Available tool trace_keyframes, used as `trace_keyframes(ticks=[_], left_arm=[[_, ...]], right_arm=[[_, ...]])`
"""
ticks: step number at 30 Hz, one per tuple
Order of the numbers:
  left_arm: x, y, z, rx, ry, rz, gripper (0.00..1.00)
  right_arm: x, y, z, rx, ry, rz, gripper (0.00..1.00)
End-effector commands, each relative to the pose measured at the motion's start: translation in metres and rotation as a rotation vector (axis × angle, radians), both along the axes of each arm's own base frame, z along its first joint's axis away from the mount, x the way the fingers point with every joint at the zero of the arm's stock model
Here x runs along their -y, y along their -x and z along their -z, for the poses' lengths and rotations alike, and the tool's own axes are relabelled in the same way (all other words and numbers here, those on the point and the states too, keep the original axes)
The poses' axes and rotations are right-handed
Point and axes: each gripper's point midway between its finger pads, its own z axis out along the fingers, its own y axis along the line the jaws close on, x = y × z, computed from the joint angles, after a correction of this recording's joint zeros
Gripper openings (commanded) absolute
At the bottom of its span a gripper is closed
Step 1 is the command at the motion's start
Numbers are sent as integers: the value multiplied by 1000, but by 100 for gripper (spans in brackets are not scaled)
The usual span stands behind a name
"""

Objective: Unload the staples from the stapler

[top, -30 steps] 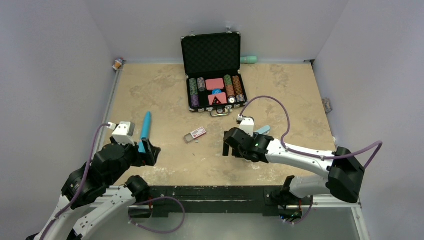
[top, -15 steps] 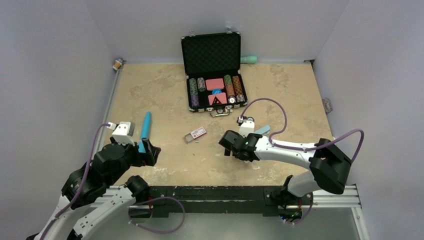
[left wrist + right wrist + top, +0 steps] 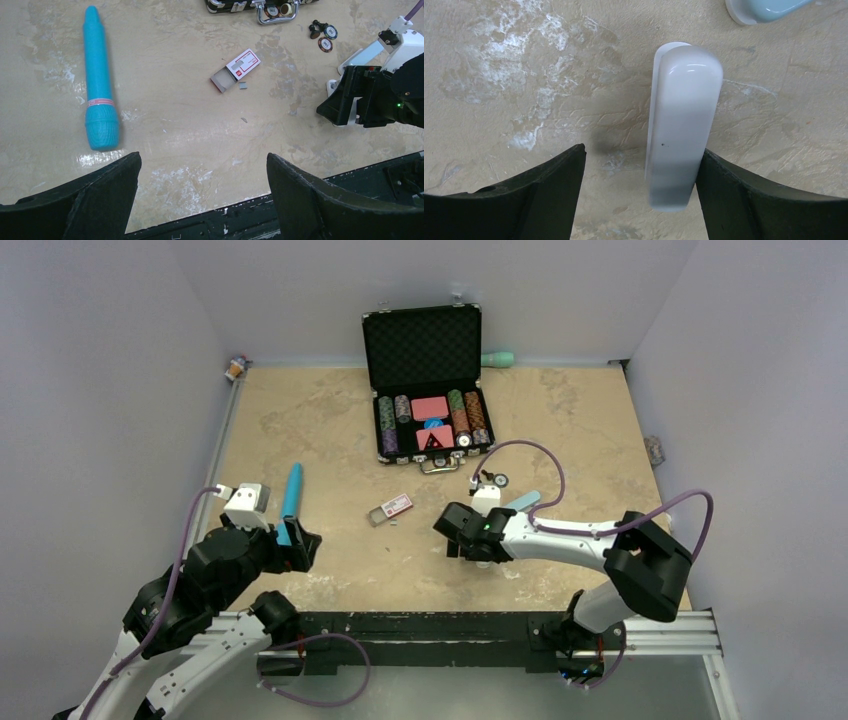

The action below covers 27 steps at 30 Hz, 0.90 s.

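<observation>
stapler (image 3: 681, 125): white, lay flat on the counter (image 3: 330, 420) near the front middle; mostly covered in the top view, clear in the right wrist view.
right hand (image 3: 642, 151): sat low over the stapler, fingers spread to either side of its near end, nothing pinched. One finger (image 3: 764, 200) was just beside the stapler's side, maybe touching, hard to tell. The other finger stood apart, with bare counter between it and the stapler.
left hand (image 3: 202, 162): fingers spread wide, held nothing, hovered over the front-left counter, well apart from the stapler.
staple box (image 3: 236, 70): small, red and white, one end open. It lay flat on the counter between the two hands.
staple strip (image 3: 243, 85): short, grey, lay just beside the box's open end.
pale blue item (image 3: 769, 7): white-rimmed, lay just past the stapler's far end, not touching it; kind unclear.
teal pen-shaped tool (image 3: 99, 82): lay flat ahead of the left hand, thick ribbed end nearer the front edge.
poker chip case (image 3: 425, 380): open, lid upright, at the back middle. Rows of chips and red card packs sat in its tray.
loose chips (image 3: 324, 37): a few on the counter near the case's front right corner.
</observation>
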Motion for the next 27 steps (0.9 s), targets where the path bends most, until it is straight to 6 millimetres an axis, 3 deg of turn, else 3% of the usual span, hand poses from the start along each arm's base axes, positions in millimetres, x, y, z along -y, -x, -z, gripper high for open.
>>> trace_keyframes(ticks=[1,7,12,27], left_arm=[[3,-6,-5,28,-7,4,99],[3,-6,-5,29,-6,5,98],[2,-6,-6,32,-3,5,99],[2,-5,-7,36,0,5,98]], right_arm=[[-4,-2,-2,14,-16,-21,77],[0,6,4,-16,-2,-25,73],[4,14,9,-48,3,-19,56],[16,22,5,-45,5,86,53]])
